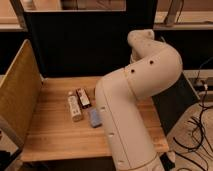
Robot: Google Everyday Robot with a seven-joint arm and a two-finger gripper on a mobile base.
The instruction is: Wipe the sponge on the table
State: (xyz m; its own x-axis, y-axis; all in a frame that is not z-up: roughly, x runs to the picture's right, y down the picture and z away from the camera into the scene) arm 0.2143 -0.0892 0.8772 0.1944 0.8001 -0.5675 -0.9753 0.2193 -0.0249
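Lying on table [55, 140]: sponge [94, 118], beside arm [135, 95]; end effector out of view.

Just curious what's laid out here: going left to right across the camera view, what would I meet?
A yellow-tan upright side panel → long cream-white packet → dark red-brown packet → small blue-grey rectangular sponge → big white robot arm. Its gripper is out of sight.

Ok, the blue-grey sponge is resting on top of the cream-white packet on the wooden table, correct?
No: the camera view shows the sponge lying directly on the table, beside the cream-white packet, not on it. The gripper is out of view.
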